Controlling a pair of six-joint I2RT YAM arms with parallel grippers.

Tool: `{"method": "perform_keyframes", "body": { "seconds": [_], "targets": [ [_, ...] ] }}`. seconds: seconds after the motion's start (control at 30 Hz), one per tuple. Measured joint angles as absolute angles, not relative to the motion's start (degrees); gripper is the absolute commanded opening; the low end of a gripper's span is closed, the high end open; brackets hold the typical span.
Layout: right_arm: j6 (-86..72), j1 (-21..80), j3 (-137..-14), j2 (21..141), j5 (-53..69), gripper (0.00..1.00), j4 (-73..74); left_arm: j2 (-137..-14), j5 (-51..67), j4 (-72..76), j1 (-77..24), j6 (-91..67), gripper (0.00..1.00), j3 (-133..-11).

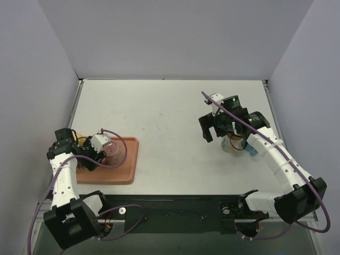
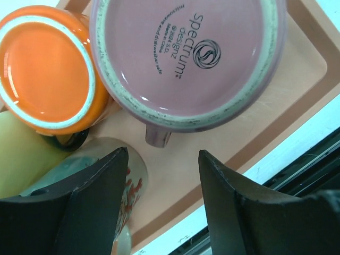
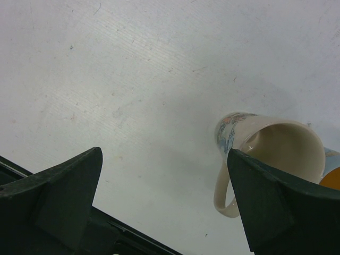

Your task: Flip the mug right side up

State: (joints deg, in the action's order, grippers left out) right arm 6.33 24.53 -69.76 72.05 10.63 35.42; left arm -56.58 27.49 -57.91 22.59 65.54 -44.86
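Left gripper (image 2: 162,159): jaws apart, holding nothing, poised over the pink mug (image 2: 186,58). The mug stands base-up on the tray (image 2: 287,95), just beside an orange mug (image 2: 45,66). Step in hand: approach, judged. Next move: grip wall or handle (image 2: 158,138), lift, invert. Right gripper (image 3: 164,156): jaws apart, near a mouth-up white mug (image 3: 281,143).

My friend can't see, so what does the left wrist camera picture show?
An upside-down pink ceramic mug sits on a peach tray, its printed base facing the camera, beside an upside-down orange ceramic mug. The left gripper hangs open, its black fingers on either side below the pink mug's handle.
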Motion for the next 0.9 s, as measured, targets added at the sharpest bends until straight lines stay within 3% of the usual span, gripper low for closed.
{"method": "perform_keyframes", "body": {
  "seconds": [0.2,0.5,0.63,0.73,0.9],
  "targets": [
    [6.35,24.56,-69.76,72.05,10.81,0.98,35.55,-61.93,28.16,-57.71,22.06,70.26,0.65,-44.95],
    [6.44,24.86,-69.76,72.05,10.96,0.97,36.12,-61.80,29.34,-54.43,18.52,70.17,0.50,-41.69],
    [6.57,24.86,-69.76,72.05,10.96,0.97,36.49,-60.95,29.39,-53.63,18.06,69.84,0.35,-38.28],
    [6.57,24.86,-69.78,72.05,11.20,0.97,36.67,-60.93,30.09,-52.66,17.63,68.55,0.00,-36.99],
    [6.52,24.86,-69.80,72.05,11.46,0.97,36.69,-60.42,30.37,-52.29,16.69,64.60,0.00,-36.97]
  ]
}}
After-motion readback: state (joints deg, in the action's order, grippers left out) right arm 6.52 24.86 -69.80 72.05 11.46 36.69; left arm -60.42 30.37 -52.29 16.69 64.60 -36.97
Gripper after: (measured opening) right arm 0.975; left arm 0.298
